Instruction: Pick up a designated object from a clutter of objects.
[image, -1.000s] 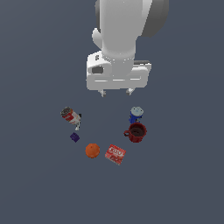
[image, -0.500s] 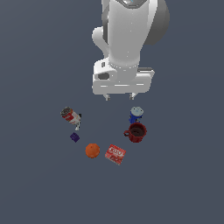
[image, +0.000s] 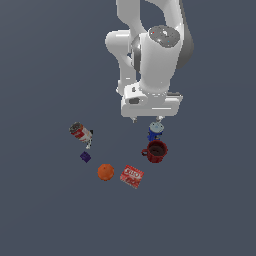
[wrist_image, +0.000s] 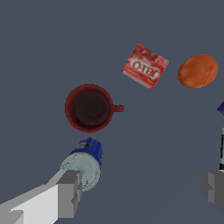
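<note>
The designated object, a small blue can (image: 155, 131) with a pale silvery lid, stands upright just behind the dark red mug (image: 156, 151). My gripper (image: 146, 120) hangs open a little above it, holding nothing. In the wrist view the blue can (wrist_image: 85, 164) lies by one grey finger (wrist_image: 69, 193), not centred in the open gripper (wrist_image: 142, 190). The rest of the clutter of objects spreads toward the exterior view's left: a red-and-white can (image: 80, 132), a purple cube (image: 85, 157), an orange ball (image: 105, 172) and a flat red box (image: 132, 176).
The mug (wrist_image: 91, 108) stands close beside the blue can, its handle pointing toward the exterior view's left. The red box (wrist_image: 145, 65), orange ball (wrist_image: 197, 71) and a corner of the purple cube (wrist_image: 221, 107) lie beyond it on the dark grey floor (image: 210, 200).
The arm has dropped lower and shifted toward the exterior view's right, bringing the open gripper over the blue can. The objects have not moved.
</note>
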